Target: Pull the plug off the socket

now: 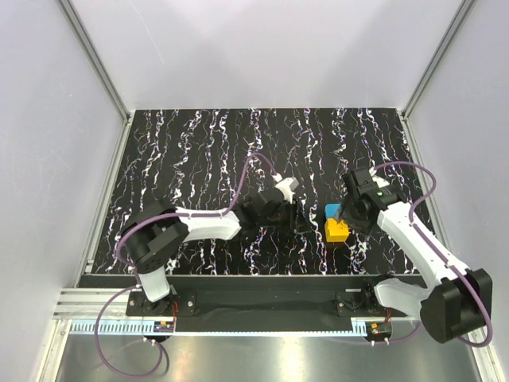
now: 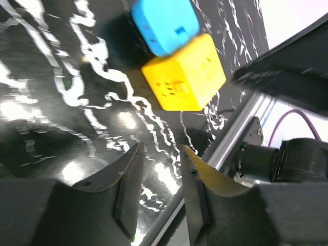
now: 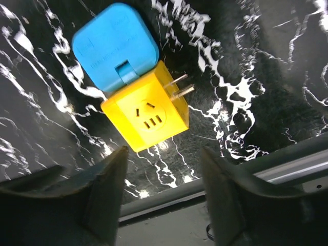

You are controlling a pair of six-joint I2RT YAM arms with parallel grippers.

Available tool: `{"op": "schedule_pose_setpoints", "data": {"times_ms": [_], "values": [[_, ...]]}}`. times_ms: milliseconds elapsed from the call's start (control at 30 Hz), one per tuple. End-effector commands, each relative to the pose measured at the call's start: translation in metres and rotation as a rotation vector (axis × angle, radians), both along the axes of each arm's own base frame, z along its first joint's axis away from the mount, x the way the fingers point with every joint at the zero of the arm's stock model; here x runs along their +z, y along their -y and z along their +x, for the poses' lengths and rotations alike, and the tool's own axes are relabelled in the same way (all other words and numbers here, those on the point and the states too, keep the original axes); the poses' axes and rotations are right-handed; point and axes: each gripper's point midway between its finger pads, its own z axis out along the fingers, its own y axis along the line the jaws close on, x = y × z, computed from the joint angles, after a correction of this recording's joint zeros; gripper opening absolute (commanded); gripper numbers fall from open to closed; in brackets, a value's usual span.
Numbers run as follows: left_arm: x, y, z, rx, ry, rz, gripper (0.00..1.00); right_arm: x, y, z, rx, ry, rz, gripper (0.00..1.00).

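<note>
A blue plug (image 1: 331, 211) sits joined to a yellow cube socket (image 1: 336, 231) on the black marbled table, right of centre. They also show in the left wrist view as the blue plug (image 2: 165, 25) and the yellow socket (image 2: 184, 79), and in the right wrist view as the blue plug (image 3: 115, 47) and the yellow socket (image 3: 146, 115), which has two metal prongs on its side. My left gripper (image 2: 160, 156) is open and empty, just left of the pair. My right gripper (image 3: 164, 159) is open and empty, hovering over them.
The table's near edge is a black rail (image 1: 262, 280) with a metal strip below it. White walls enclose the table on three sides. Purple cables (image 1: 253, 163) loop from both arms above the tabletop.
</note>
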Motion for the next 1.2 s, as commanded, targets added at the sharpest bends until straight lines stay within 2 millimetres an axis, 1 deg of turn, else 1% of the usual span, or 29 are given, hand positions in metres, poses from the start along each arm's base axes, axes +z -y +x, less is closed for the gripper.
{"op": "schedule_pose_setpoints", "data": {"times_ms": [0, 33, 67, 100, 167, 200, 233, 300, 333, 433, 500, 600, 700, 767, 833, 900, 933, 967, 1000, 1033, 1067, 1100, 1133, 1167], "values": [[0.018, 0.026, -0.004, -0.050, 0.033, -0.070, 0.36, 0.016, 0.023, 0.005, -0.092, 0.041, -0.062, 0.51], [0.015, 0.029, -0.005, -0.055, 0.026, -0.067, 0.35, 0.013, 0.029, 0.003, -0.106, 0.023, -0.076, 0.47], [0.014, 0.033, -0.009, -0.070, 0.018, -0.070, 0.34, 0.011, 0.032, 0.003, -0.119, 0.017, -0.077, 0.42], [0.014, 0.036, -0.011, -0.076, 0.014, -0.072, 0.34, 0.008, 0.042, 0.004, -0.152, 0.000, -0.078, 0.30], [0.013, 0.046, -0.017, -0.100, 0.002, -0.077, 0.34, 0.002, 0.043, 0.007, -0.161, -0.012, -0.044, 0.19], [0.011, 0.050, -0.018, -0.108, -0.002, -0.077, 0.34, -0.001, 0.045, 0.009, -0.162, -0.022, -0.046, 0.15], [0.009, 0.058, -0.020, -0.121, -0.008, -0.078, 0.34, -0.002, 0.048, 0.013, -0.177, -0.013, -0.046, 0.12], [0.006, 0.066, -0.023, -0.138, -0.023, -0.071, 0.34, -0.009, 0.046, 0.018, -0.162, -0.032, -0.040, 0.10], [0.003, 0.071, -0.022, -0.140, -0.023, -0.067, 0.34, -0.011, 0.040, 0.023, -0.144, -0.025, -0.012, 0.06], [-0.003, 0.077, -0.019, -0.135, -0.026, -0.056, 0.34, -0.023, 0.033, 0.031, -0.097, -0.040, 0.008, 0.03], [-0.008, 0.080, -0.016, -0.131, -0.027, -0.043, 0.34, -0.028, 0.033, 0.033, -0.081, -0.051, 0.002, 0.03], [-0.010, 0.085, -0.016, -0.138, -0.034, -0.043, 0.34, -0.031, 0.032, 0.037, -0.060, -0.050, 0.001, 0.03], [-0.018, 0.092, -0.016, -0.141, -0.051, -0.042, 0.34, -0.037, 0.028, 0.043, -0.036, -0.054, 0.015, 0.05], [-0.020, 0.097, -0.018, -0.152, -0.060, -0.050, 0.34, -0.045, 0.018, 0.044, 0.001, -0.083, 0.056, 0.06], [-0.022, 0.103, -0.022, -0.167, -0.067, -0.056, 0.34, -0.047, 0.010, 0.048, 0.024, -0.086, 0.093, 0.07], [-0.020, 0.111, -0.023, -0.182, -0.064, -0.066, 0.34, -0.048, 0.005, 0.051, 0.042, -0.082, 0.110, 0.08], [-0.021, 0.113, -0.029, -0.201, -0.063, -0.064, 0.34, -0.047, 0.006, 0.051, 0.042, -0.080, 0.107, 0.09], [-0.020, 0.115, -0.030, -0.206, -0.060, -0.064, 0.34, -0.044, 0.007, 0.053, 0.037, -0.066, 0.104, 0.09], [-0.016, 0.118, -0.034, -0.216, -0.055, -0.069, 0.34, -0.041, 0.008, 0.054, 0.035, -0.058, 0.097, 0.11], [-0.015, 0.116, -0.035, -0.215, -0.049, -0.067, 0.34, -0.038, 0.011, 0.056, 0.029, -0.046, 0.084, 0.13], [-0.012, 0.115, -0.035, -0.212, -0.042, -0.070, 0.34, -0.036, 0.013, 0.057, 0.033, -0.039, 0.068, 0.17], [-0.009, 0.107, -0.039, -0.207, -0.041, -0.069, 0.34, -0.030, 0.017, 0.057, 0.023, -0.039, 0.051, 0.23], [-0.006, 0.103, -0.040, -0.202, -0.037, -0.074, 0.35, -0.028, 0.023, 0.057, 0.009, -0.039, 0.021, 0.31], [-0.004, 0.099, -0.040, -0.198, -0.030, -0.076, 0.38, -0.026, 0.025, 0.057, 0.008, -0.042, 0.007, 0.34]]}}
